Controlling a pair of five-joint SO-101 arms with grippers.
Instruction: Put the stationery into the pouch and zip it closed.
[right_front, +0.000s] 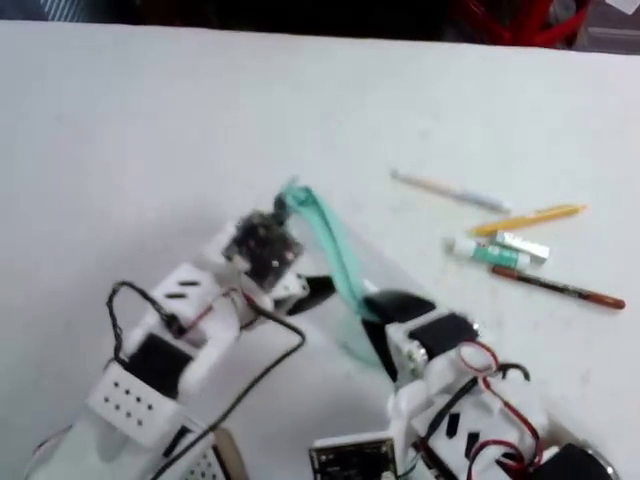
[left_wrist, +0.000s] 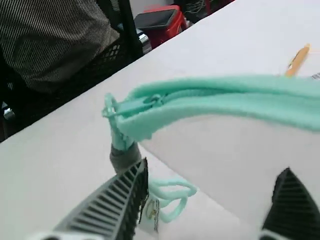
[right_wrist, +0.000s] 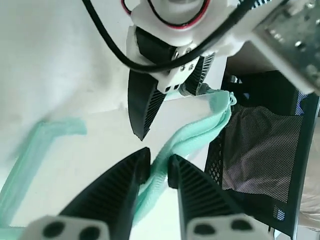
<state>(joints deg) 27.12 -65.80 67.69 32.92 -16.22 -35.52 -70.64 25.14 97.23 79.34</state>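
While the stationery lies loose on the white table (right_front: 150, 120), the high view shows both arms gathered at the translucent white pouch with a mint-green zip band (right_front: 335, 250), held with that band uppermost near the table's front. The right gripper (right_front: 385, 305) meets the nearer end of the band and the left gripper (right_front: 305, 248) sits at the farther end. Well apart to one side lie a thin pale pen (right_front: 450, 190), a yellow pen (right_front: 527, 218), a white-and-green tube (right_front: 495, 250) and a brown pencil (right_front: 557, 287), all outside the pouch.

From the left wrist view, the left gripper (left_wrist: 215, 170) is spread wide and grasps nothing. The pouch (left_wrist: 225, 140) has its end between the ribbed fingers (left_wrist: 120, 205), touching neither as far as I can see. The mint zip pull (left_wrist: 112, 107) with its looped cord (left_wrist: 167, 197) is just beside one finger. That stance looks meant for taking the pull.

From the right wrist view, the right gripper (right_wrist: 159, 157) is clenched on the zip band (right_wrist: 200, 132), the fabric pinched between its fingers (right_wrist: 120, 185). This grip likely anchors the pouch and holds the band taut, so the other arm can run the zip.
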